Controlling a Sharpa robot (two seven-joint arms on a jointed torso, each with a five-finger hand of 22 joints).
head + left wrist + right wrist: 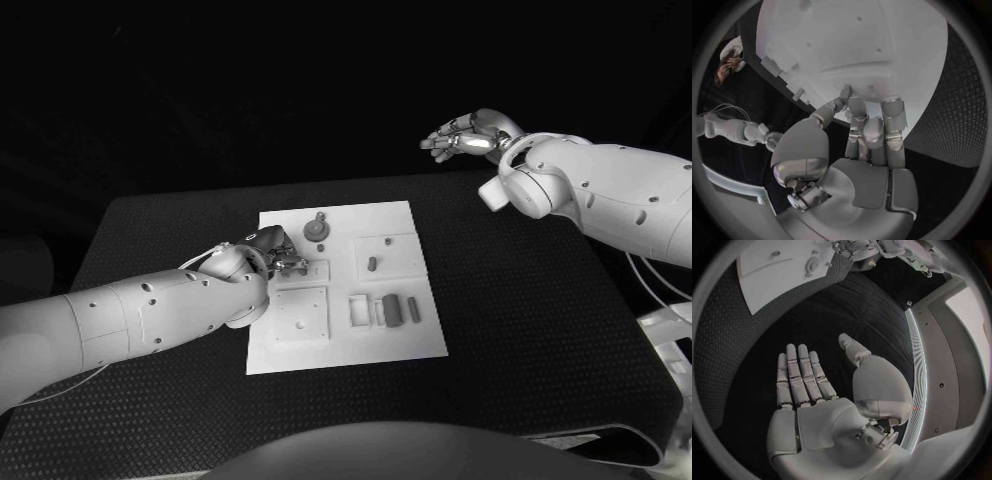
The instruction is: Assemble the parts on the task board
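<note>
Head view: the task board (392, 330) sits at surface centre; the left robot hand (268, 252) rests at its nine o'clock edge, near the parts (378, 308). Left wrist view: whether its fingers (873, 131) hold anything cannot be told. Right wrist view: the right robot hand (826, 405) is open, empty, well off the board. Risk: the left arm sweeping loose parts from their recesses.

The left hand (267, 255) is covering the task board (378, 345) at its nine o'clock edge, hiding what its fingers (870, 127) are touching. The small parts (392, 308) toward four o'clock include a grey cylinder.
</note>
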